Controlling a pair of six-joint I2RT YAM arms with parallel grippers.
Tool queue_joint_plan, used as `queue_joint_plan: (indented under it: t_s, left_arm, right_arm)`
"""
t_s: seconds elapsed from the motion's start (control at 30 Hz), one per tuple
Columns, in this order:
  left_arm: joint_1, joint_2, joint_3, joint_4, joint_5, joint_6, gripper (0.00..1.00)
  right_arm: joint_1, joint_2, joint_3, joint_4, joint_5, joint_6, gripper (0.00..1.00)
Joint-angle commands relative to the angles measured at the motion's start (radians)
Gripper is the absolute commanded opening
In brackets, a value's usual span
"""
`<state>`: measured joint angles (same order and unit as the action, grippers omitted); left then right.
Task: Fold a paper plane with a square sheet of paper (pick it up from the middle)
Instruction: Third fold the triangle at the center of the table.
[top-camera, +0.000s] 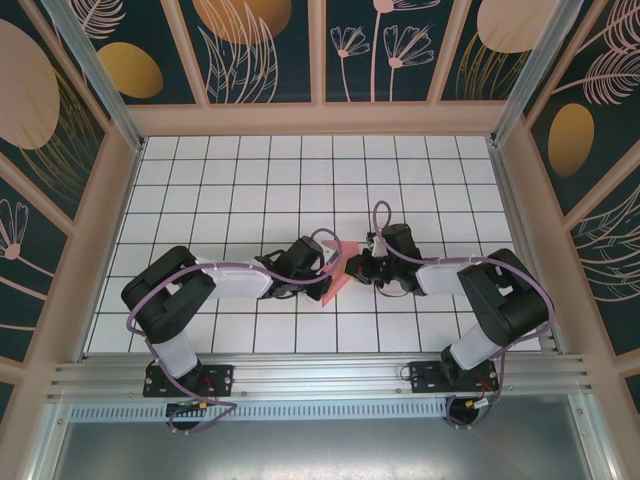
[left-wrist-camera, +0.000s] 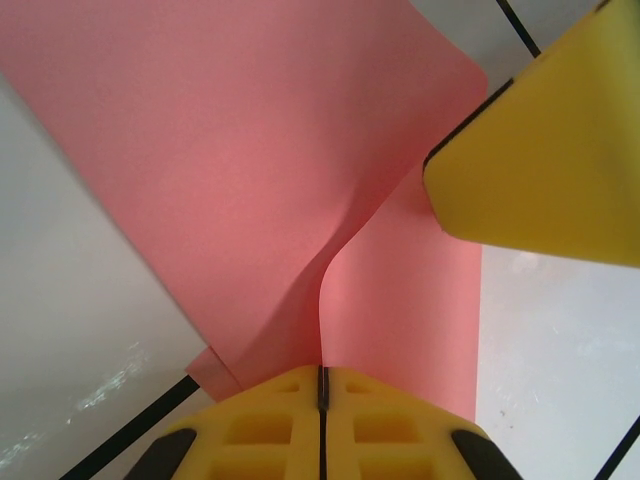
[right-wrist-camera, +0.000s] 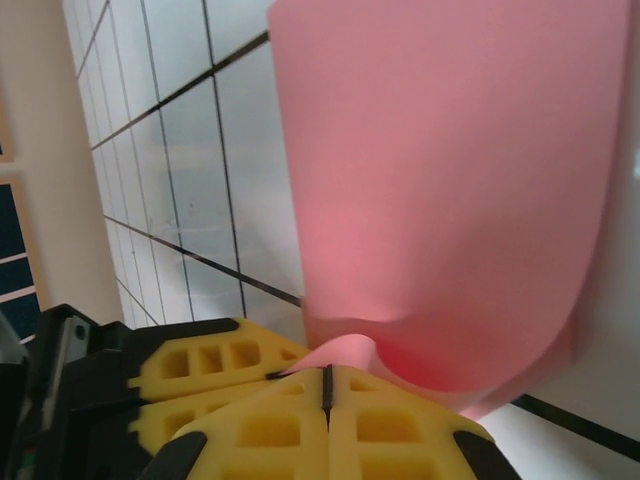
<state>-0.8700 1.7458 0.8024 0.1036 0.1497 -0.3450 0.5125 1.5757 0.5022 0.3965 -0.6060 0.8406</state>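
The square sheet of paper (top-camera: 337, 272) is salmon pink and hangs bent between my two grippers over the middle of the white grid table. My left gripper (top-camera: 322, 265) is shut on it. In the left wrist view the yellow jaws (left-wrist-camera: 322, 378) pinch a raised fold of the sheet (left-wrist-camera: 250, 180), with a yellow finger of the other gripper (left-wrist-camera: 540, 160) close by at upper right. My right gripper (top-camera: 357, 268) is shut too. Its jaws (right-wrist-camera: 326, 375) nip a curled edge of the sheet (right-wrist-camera: 450, 200), with the left gripper's fingers (right-wrist-camera: 200, 365) beside them. The paper plane is out of view.
The white tiled table (top-camera: 250, 190) spreads out behind and to both sides of the grippers. Patterned walls (top-camera: 90, 230) box it in on three sides. An aluminium rail (top-camera: 320, 375) carrying both arm bases runs along the near edge.
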Motion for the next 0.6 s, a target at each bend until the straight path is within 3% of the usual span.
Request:
queue_joint_plan:
  t_s: [0.0,0.27,0.57]
  left_arm:
    - [0.006,0.022,0.0,-0.026,0.004,0.007,0.09]
    - [0.006,0.023,-0.001,-0.038,-0.006,0.007,0.09]
    - [0.006,0.003,-0.009,-0.036,-0.036,-0.002,0.06]
  right_arm:
    - [0.006,0.029,-0.025,0.071,0.006,0.005,0.04]
    - [-0.008,0.088,-0.039,0.098,0.008,-0.012,0.05]
    - [-0.027,-0.053,-0.014,-0.028,0.033,-0.056,0.09]
